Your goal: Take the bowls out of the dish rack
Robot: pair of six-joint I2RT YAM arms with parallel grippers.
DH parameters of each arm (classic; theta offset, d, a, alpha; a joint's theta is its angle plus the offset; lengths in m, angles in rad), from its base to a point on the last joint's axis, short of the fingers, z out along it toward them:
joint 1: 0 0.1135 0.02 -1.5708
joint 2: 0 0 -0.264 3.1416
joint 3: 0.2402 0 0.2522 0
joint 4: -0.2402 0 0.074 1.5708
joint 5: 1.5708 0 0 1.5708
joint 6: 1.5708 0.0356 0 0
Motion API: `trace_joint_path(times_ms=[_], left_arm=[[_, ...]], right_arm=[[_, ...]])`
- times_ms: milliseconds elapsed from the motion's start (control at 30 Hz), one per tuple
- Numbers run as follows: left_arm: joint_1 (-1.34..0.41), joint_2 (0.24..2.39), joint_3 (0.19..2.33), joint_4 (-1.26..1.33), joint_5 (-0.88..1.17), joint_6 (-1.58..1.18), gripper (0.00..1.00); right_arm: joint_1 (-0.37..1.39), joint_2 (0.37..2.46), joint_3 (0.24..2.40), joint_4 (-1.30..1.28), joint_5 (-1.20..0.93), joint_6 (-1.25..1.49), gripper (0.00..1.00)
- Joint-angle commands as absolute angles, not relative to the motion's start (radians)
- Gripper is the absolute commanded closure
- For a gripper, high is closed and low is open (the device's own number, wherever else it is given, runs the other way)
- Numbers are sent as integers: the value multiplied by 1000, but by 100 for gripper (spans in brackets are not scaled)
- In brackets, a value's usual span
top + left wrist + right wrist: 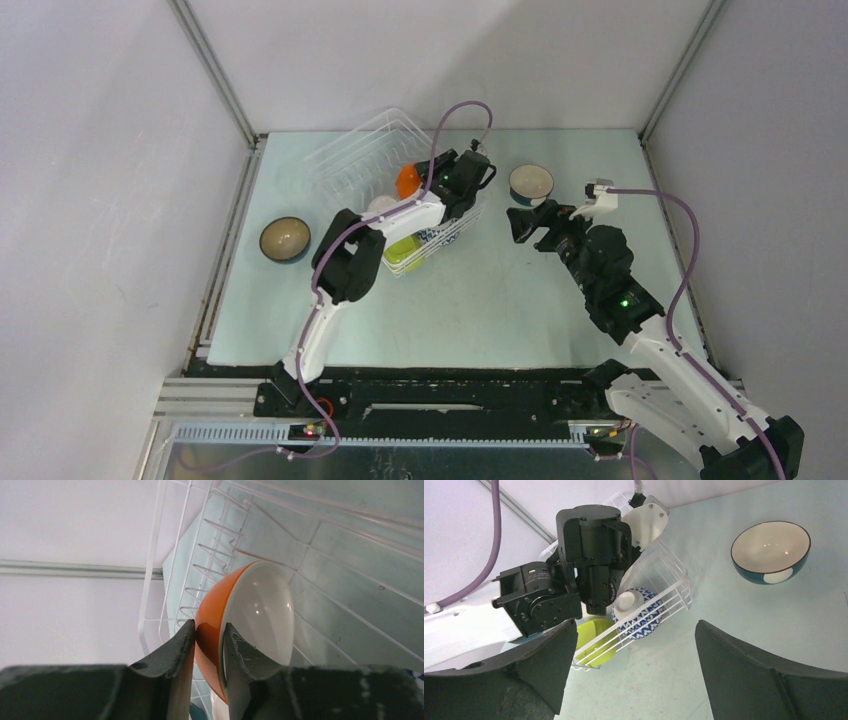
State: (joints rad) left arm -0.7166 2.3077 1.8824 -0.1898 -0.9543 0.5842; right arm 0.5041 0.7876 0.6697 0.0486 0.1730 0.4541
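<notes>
The white wire dish rack (340,165) sits tilted at the back of the table. An orange bowl (212,615) stands on edge in its slots. My left gripper (209,630) is closing on that bowl's rim, one finger on the orange outside and the other on the pale inside. A lime green bowl (596,635) and a blue-and-white patterned bowl (644,615) lie in the rack's near corner, with a white bowl (380,207) beside them. My right gripper (635,622) hangs open and empty over the table, right of the rack.
A teal bowl (531,184) stands upright on the table right of the rack, close behind the right gripper (535,222). A dark bowl (285,239) rests near the table's left edge. Grey walls enclose the table on three sides.
</notes>
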Motion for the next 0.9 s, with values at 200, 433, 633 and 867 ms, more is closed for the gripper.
trace_joint_path(times_ms=[200, 433, 633, 867], left_arm=[[-722, 2229, 1833, -12, -1077, 677, 79], [-740, 2224, 1832, 101, -1134, 788, 82], [-742, 2201, 1802, 248, -1196, 930, 89], [-743, 2085, 1733, 306, -1242, 919, 100]], right_arm=[[496, 790, 669, 90, 158, 451, 5], [495, 794, 668, 91, 157, 451, 5], [492, 792, 670, 84, 156, 452, 5], [490, 780, 669, 73, 160, 456, 5]])
